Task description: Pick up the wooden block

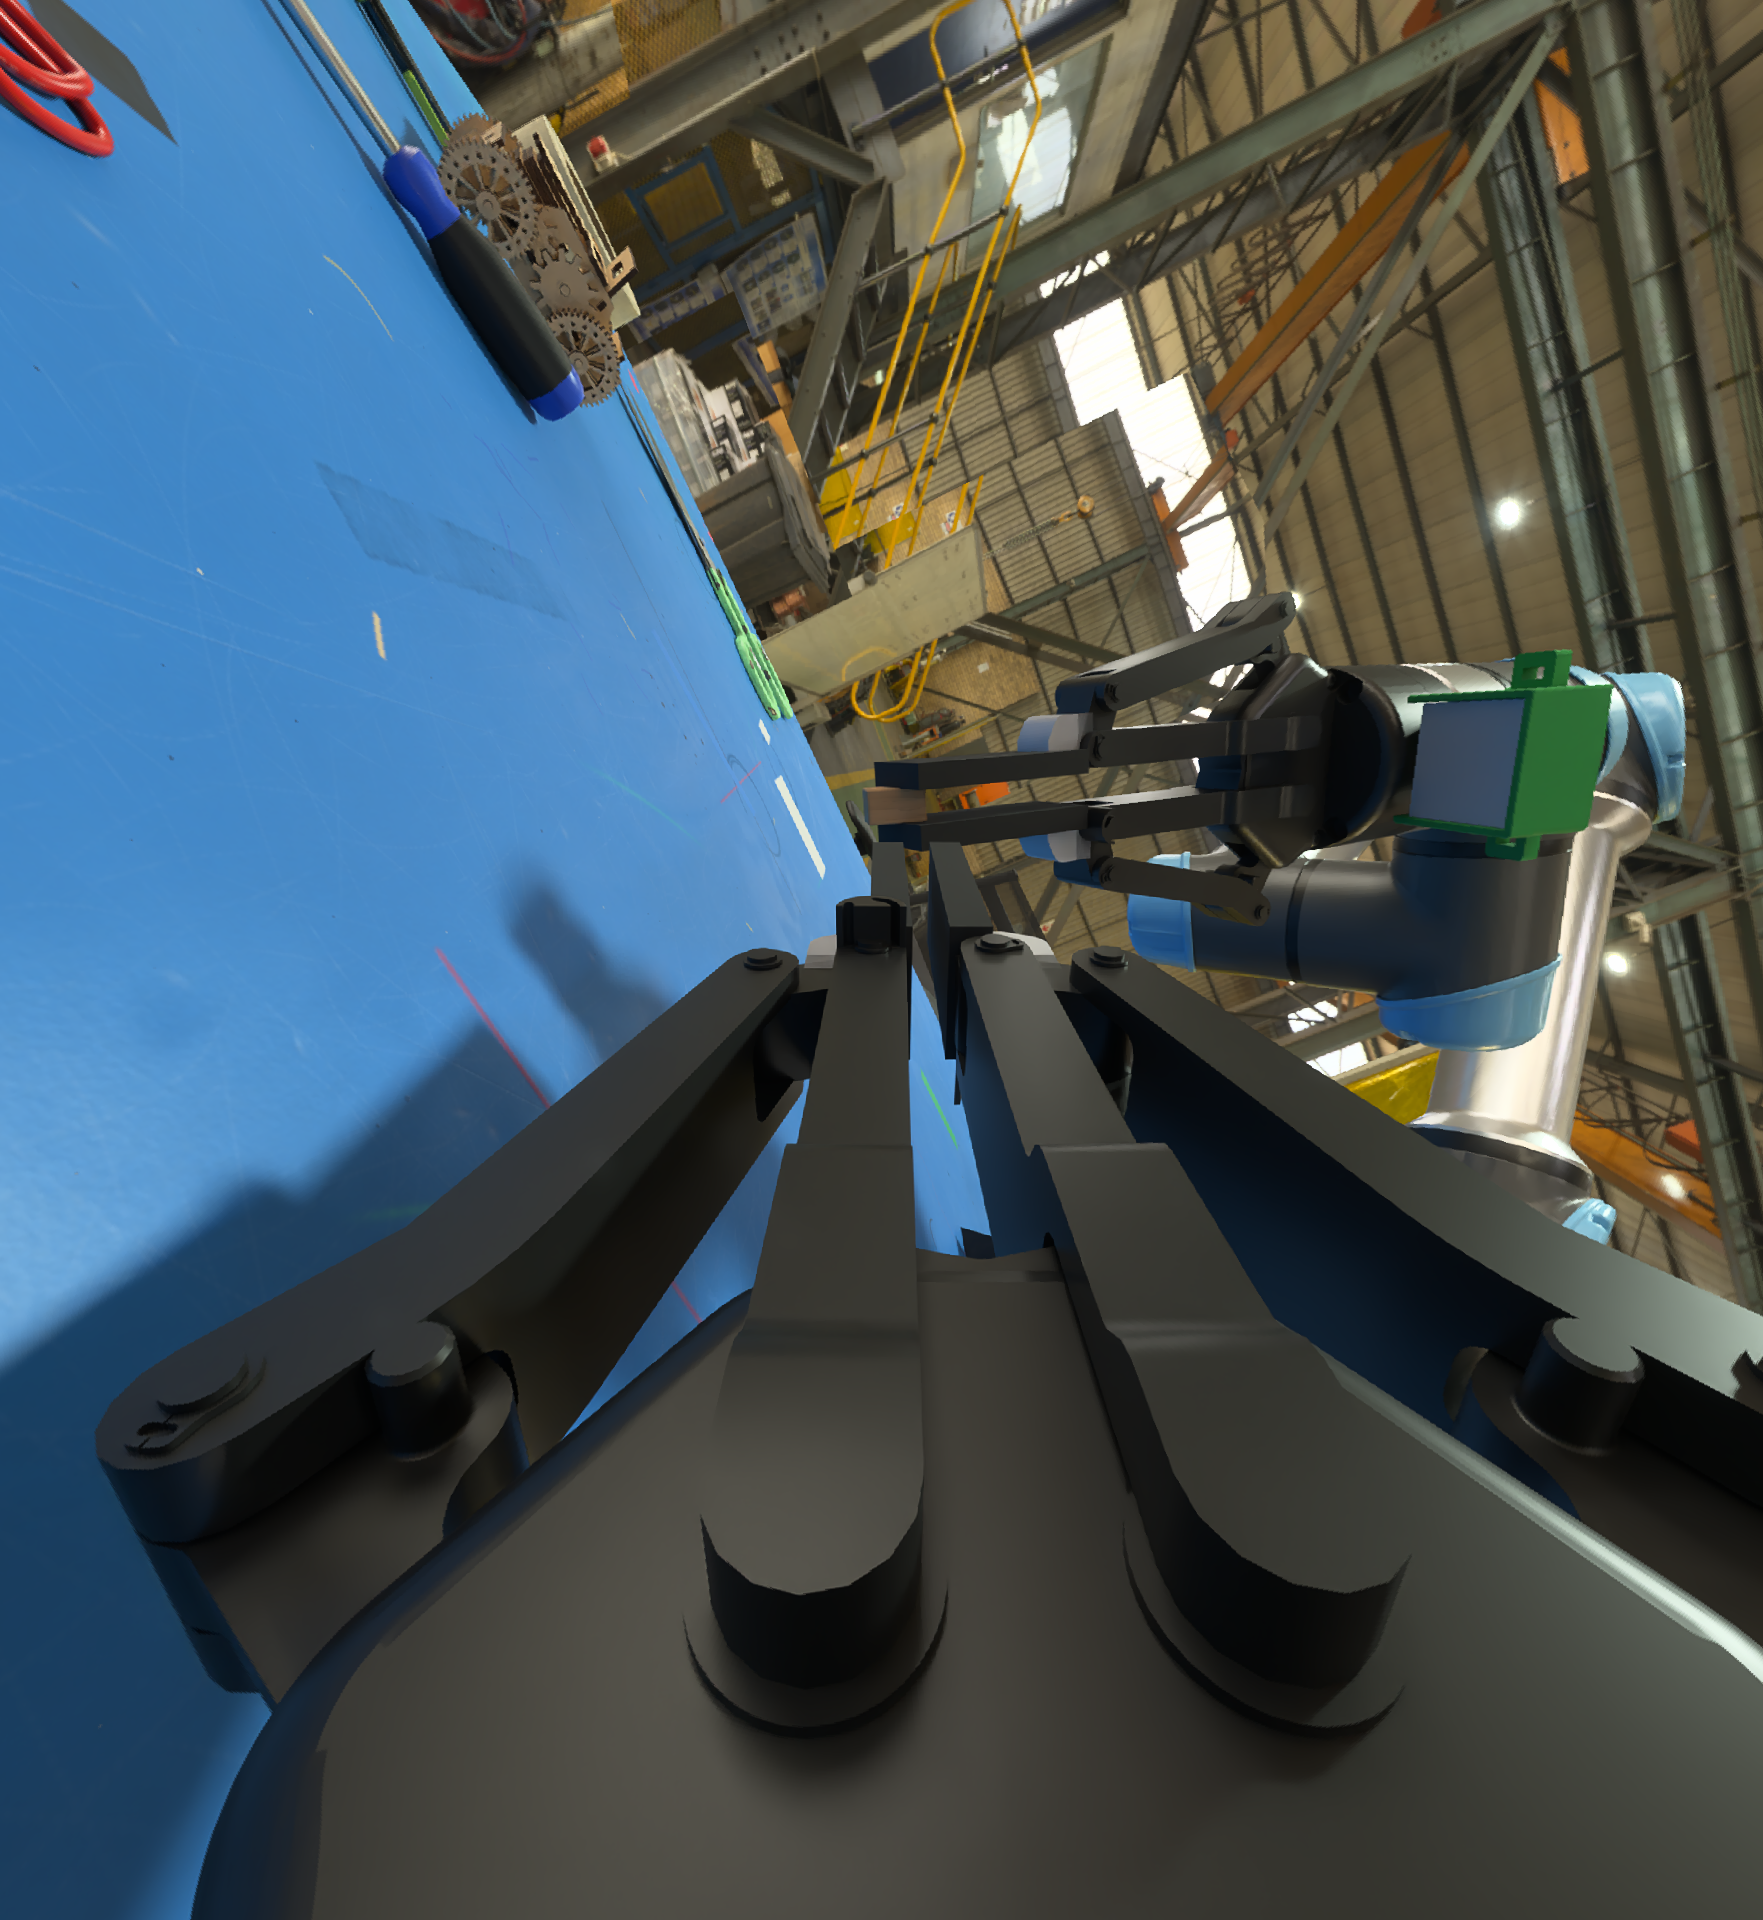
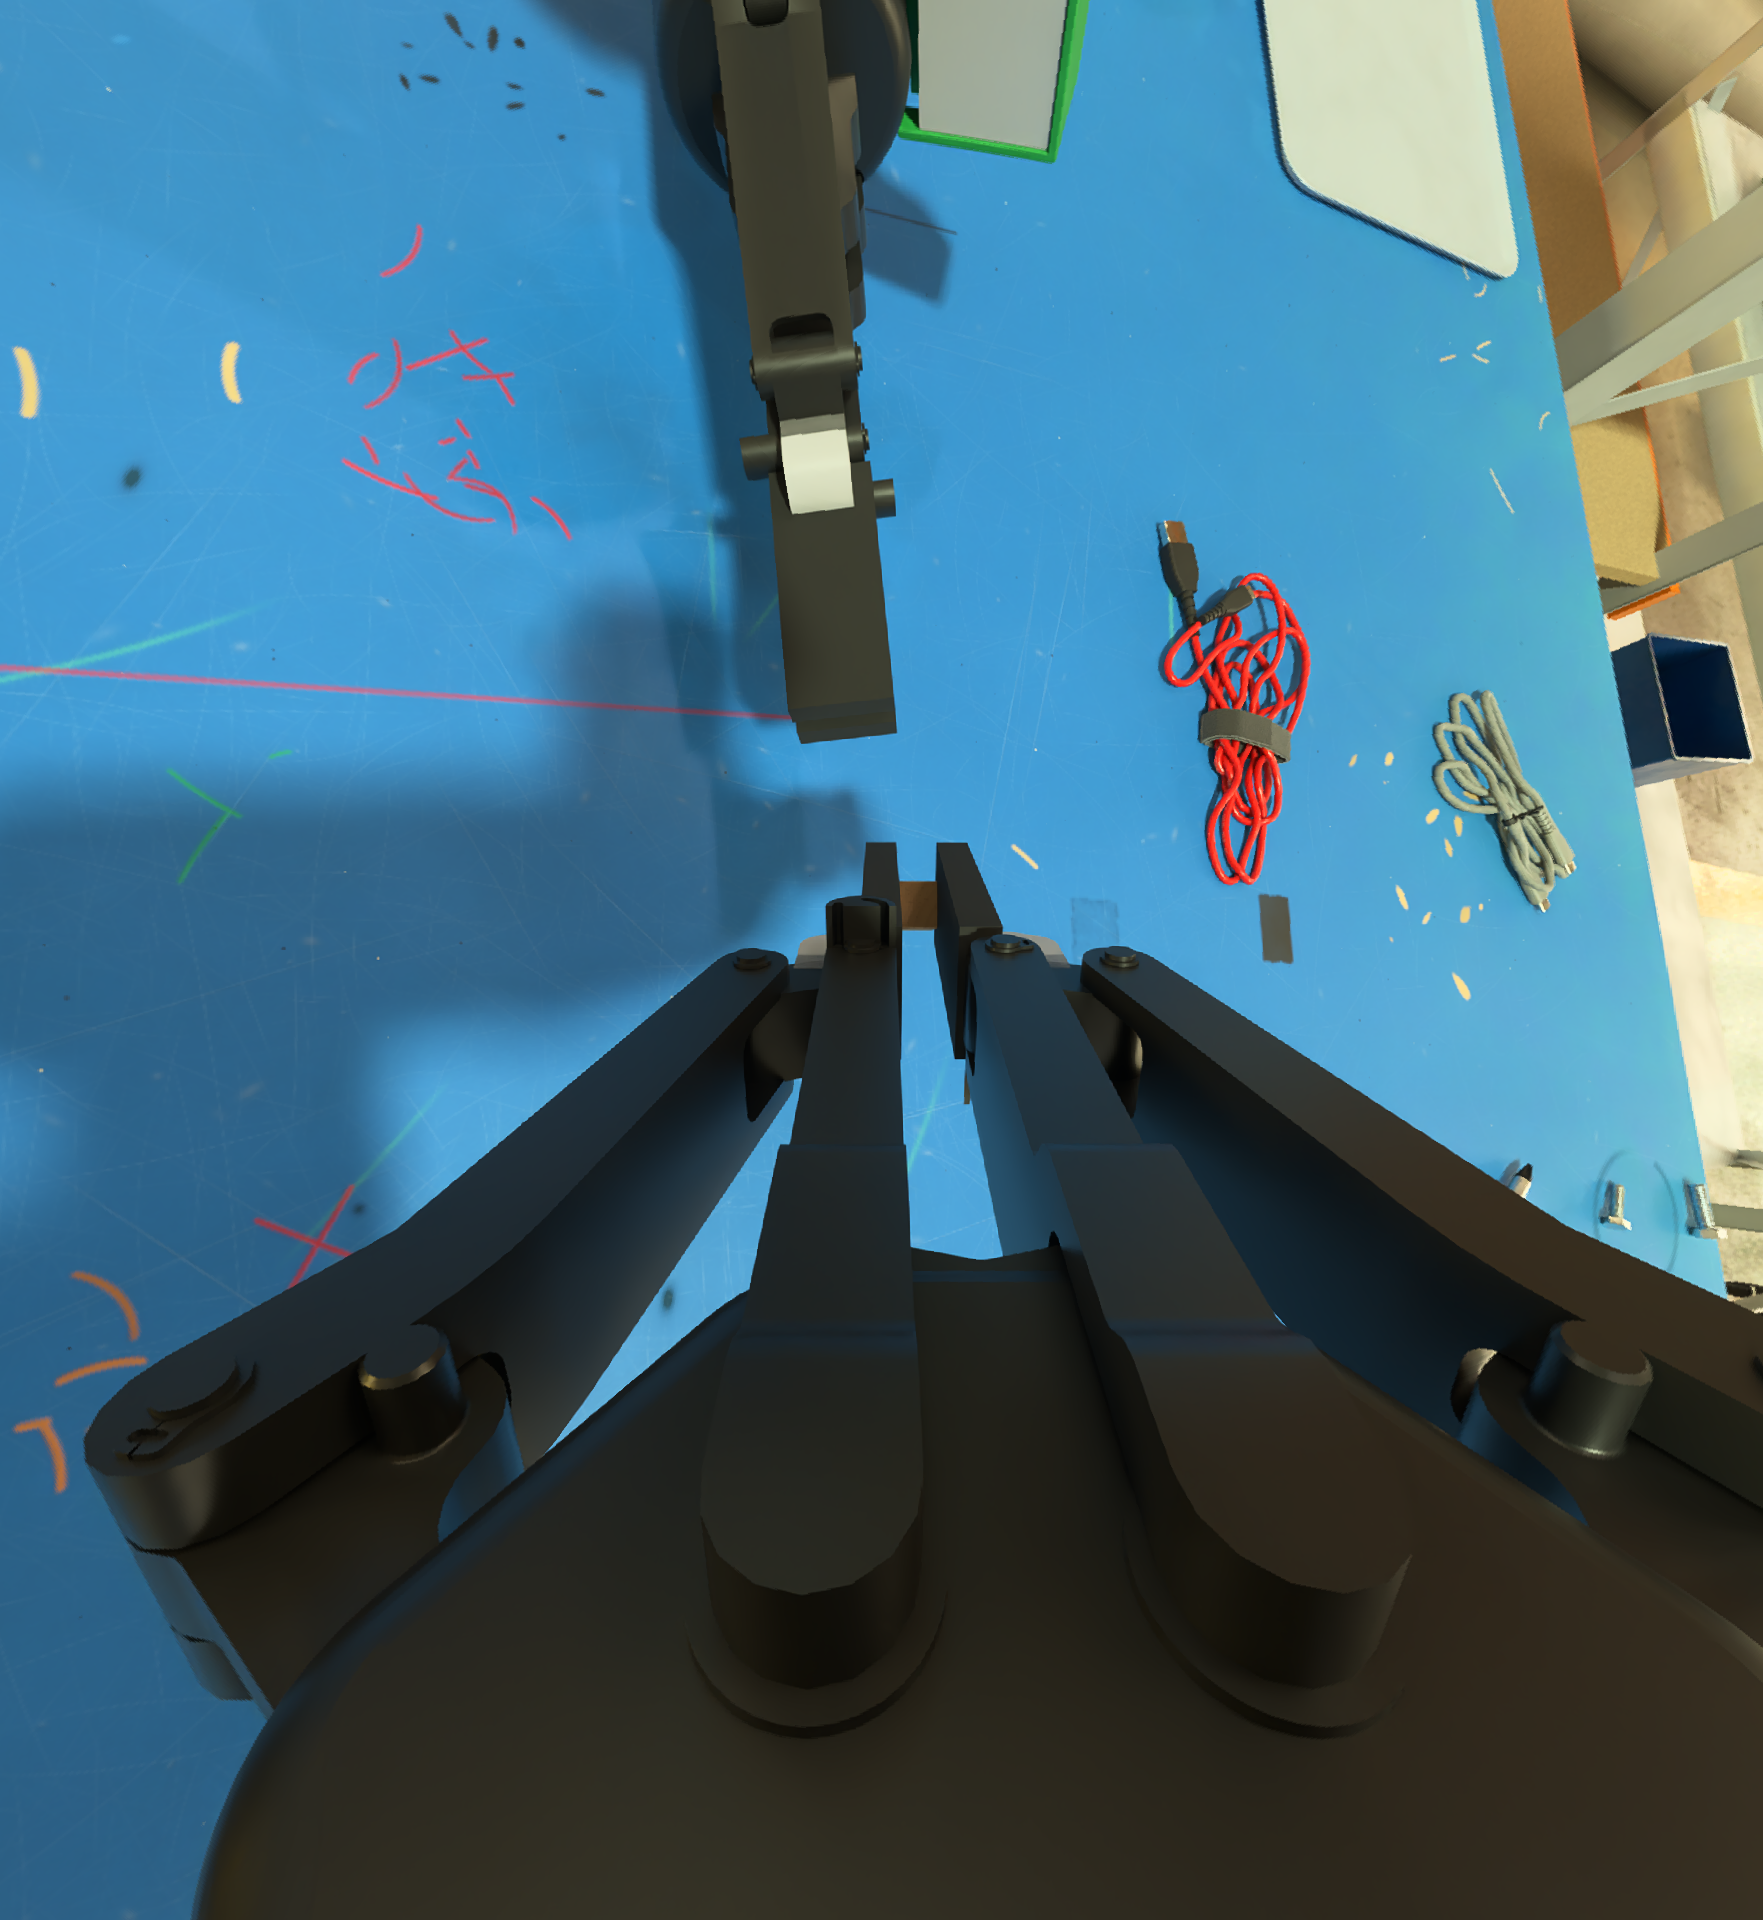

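The wooden block (image 2: pixel 918 902) is a small tan piece clamped between the fingertips of my right gripper (image 2: pixel 921 878). The right gripper holds it above the blue table (image 2: pixel 337 935). In the left wrist view the right gripper (image 1: pixel 892 802) reaches in from the right, with the block (image 1: pixel 889 805) showing at its tips, clear of the table surface (image 1: pixel 233 727). My left gripper (image 1: pixel 913 878) has its fingers drawn together and nothing between them. Its tips are just below the block in that view. In the right wrist view the left gripper (image 2: pixel 846 717) hangs a short way beyond the block, apart from it.
A bundled red cable (image 2: pixel 1241 717) and a grey cable (image 2: pixel 1500 800) lie to the right. A white board (image 2: pixel 1396 125) lies at the far right corner. A blue-handled screwdriver (image 1: pixel 482 281) and wooden gears (image 1: pixel 544 249) lie near the table edge. Small bolts (image 2: pixel 1615 1205) lie by the right edge.
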Available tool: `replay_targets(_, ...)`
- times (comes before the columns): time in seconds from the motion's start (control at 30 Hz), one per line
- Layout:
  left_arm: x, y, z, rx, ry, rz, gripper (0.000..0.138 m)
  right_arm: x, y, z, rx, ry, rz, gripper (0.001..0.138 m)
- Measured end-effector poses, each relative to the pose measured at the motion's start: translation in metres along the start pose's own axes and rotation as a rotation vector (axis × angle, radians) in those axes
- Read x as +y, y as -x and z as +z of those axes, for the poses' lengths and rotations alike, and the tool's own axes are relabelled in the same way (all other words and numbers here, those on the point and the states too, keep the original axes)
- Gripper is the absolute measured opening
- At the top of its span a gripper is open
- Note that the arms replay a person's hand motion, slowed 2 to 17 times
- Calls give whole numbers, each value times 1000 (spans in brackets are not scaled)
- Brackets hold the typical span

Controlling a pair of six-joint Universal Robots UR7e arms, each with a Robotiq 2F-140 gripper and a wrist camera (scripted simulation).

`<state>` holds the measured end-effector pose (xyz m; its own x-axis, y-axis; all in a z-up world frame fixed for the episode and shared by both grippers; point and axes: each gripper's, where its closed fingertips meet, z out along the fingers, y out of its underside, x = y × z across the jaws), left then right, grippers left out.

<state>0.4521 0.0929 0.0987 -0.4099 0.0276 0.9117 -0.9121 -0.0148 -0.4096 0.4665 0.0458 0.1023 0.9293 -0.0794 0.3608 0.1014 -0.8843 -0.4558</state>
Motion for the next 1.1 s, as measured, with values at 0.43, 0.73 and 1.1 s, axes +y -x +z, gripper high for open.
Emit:
replay_targets(0.43,0,0,0,5,-2,-4,7,-1,-1,-2,-1,-12,3,10)
replay_targets(0.73,0,-1,0,11,-3,-5,7,-1,0,-2,-3,-10,2,10)
replay_targets(1.1,-1,-4,0,45,-8,-18,7,-2,0,-4,-14,-25,7,10)
